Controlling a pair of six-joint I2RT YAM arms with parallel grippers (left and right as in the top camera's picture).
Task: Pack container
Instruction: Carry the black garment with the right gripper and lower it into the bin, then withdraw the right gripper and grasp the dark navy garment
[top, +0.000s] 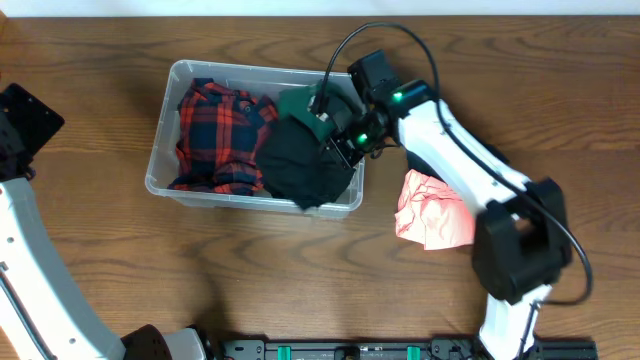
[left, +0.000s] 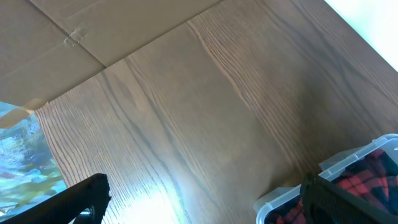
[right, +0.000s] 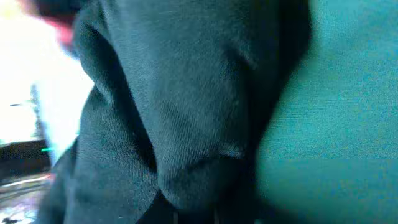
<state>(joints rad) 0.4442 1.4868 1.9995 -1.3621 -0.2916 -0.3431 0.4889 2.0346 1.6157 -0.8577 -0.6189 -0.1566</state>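
Note:
The clear container (top: 160, 150) stands on the table left of centre. It holds a red plaid shirt (top: 215, 135) and a green garment (top: 300, 105). A black garment (top: 305, 170) lies in its right end and hangs over the front rim. My right gripper (top: 338, 138) is down at the black garment's top edge and looks shut on it; in the right wrist view the dark cloth (right: 174, 112) fills the frame beside the green cloth (right: 336, 112). My left gripper (left: 205, 205) is open and empty over bare table, left of the container's corner (left: 280, 199).
A crumpled pink garment (top: 432, 210) lies on the table right of the container, under my right arm. My left arm (top: 25, 230) stands at the table's far left. Cardboard (left: 93, 31) and a blue patterned sheet (left: 18, 155) show past the table edge in the left wrist view.

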